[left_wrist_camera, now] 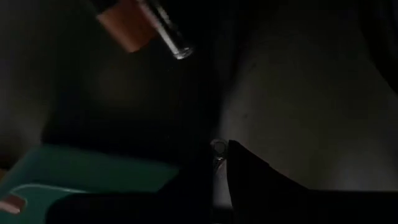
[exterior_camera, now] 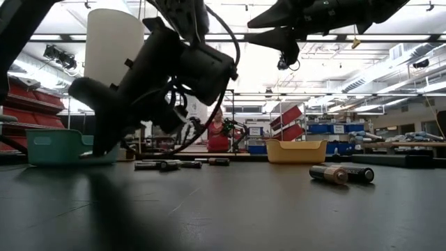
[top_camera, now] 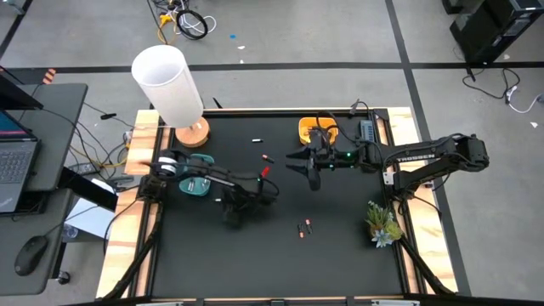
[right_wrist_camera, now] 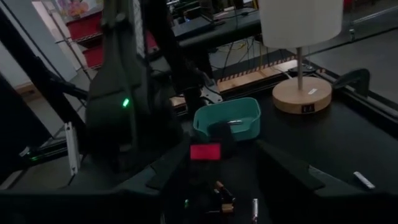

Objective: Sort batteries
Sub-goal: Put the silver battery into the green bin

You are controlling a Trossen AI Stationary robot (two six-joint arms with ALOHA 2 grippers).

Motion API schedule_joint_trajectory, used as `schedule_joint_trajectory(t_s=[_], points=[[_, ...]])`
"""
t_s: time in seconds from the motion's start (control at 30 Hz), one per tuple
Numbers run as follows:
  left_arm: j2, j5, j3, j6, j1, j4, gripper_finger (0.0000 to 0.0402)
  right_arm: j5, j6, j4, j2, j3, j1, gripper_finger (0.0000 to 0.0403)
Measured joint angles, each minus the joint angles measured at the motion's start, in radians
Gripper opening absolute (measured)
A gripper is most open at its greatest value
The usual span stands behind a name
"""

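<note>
Dark batteries (top_camera: pixel 304 228) on the mat, well apart from left pincer (top_camera: pixel 266 172).

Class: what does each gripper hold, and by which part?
Left gripper seems to pinch a battery; exact spot hidden. Right gripper holds nothing.

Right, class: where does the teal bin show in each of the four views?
High view: teal bin, left of centre, beneath the left arm.
Low view: far left.
Left wrist view: close, cut by the edge.
Right wrist view: mid-picture.
Landmark: white-shaded lamp, absent from left wrist.
</note>
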Motion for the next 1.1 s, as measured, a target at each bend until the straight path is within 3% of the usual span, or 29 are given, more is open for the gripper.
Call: schedule_joint_trajectory(t_s=[0.4,0.6,0.97,1.1], points=[[-0.170,-0.021,-0.001,-0.120,0.091,-0.066,0.0031,-0.041,-0.019,0.000,0.000,0.000,0.001,0.0183],[-0.208,-0.064,-0.011,-0.076,0.166,-0.140,0.0031,-0.041,-0.019,0.000,0.000,0.000,0.001,0.0183],[-0.212,-0.084,-0.186,0.059,0.285,-0.074,0.0037,-0.041,0.029,0.000,0.000,0.000,0.032,0.0183],[-0.212,-0.084,-0.253,0.053,0.311,-0.063,0.0059,-0.041,0.029,0.000,0.000,0.000,0.046,0.0183]])
